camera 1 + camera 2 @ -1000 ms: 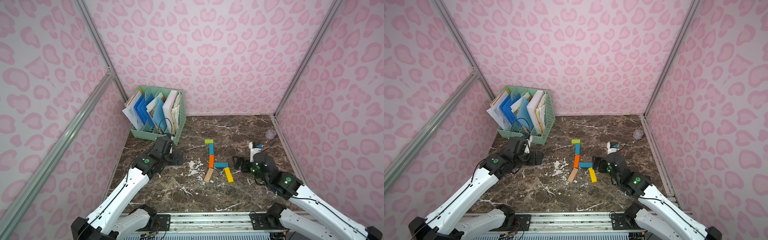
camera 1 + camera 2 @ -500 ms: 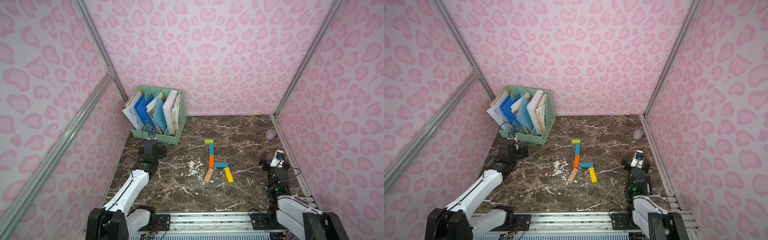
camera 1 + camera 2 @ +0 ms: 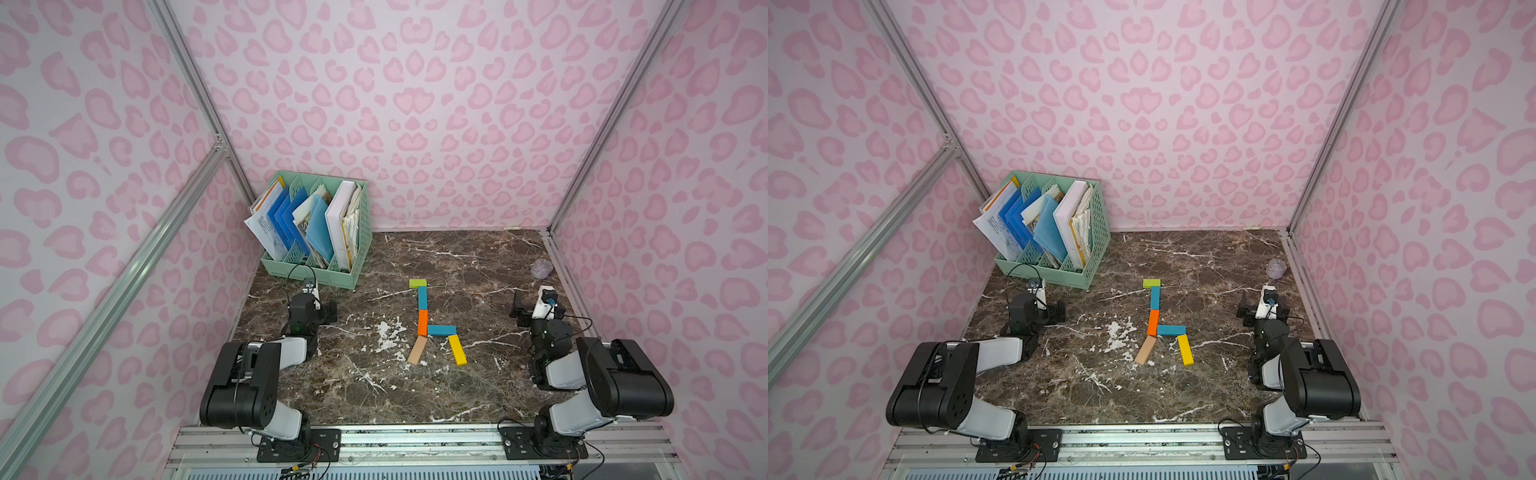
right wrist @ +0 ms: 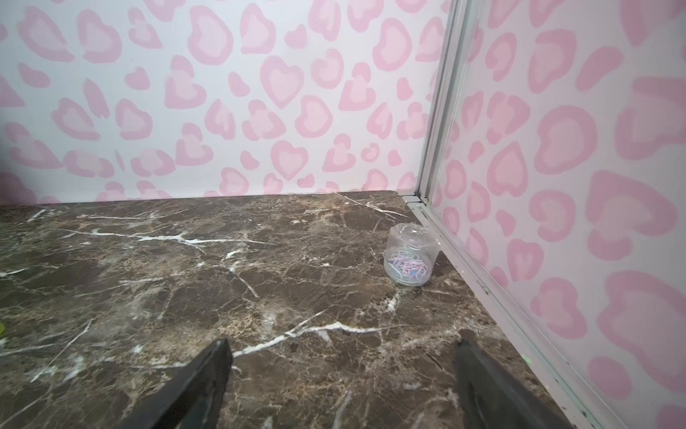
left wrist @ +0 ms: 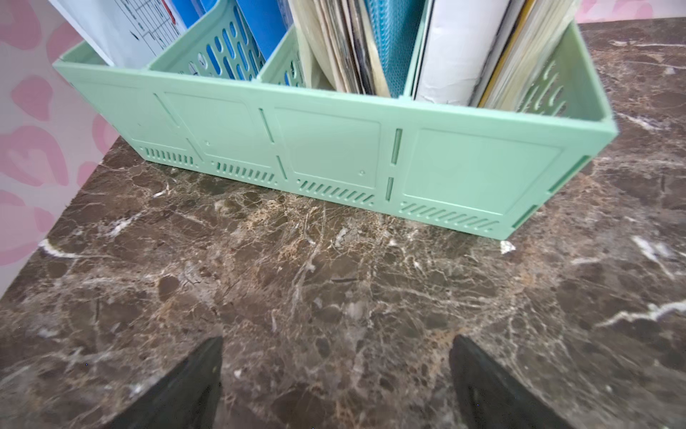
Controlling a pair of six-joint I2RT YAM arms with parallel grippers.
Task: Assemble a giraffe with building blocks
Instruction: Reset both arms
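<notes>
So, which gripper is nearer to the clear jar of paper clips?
Right. The right gripper sits close to the jar, facing it; the left gripper is far across, facing the mint-green file rack.

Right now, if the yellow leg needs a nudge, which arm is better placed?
Right, probably. The yellow block is on the side of the giraffe facing the right arm; the left arm would have to cross the tan block. Both jaws open, empty.
</notes>
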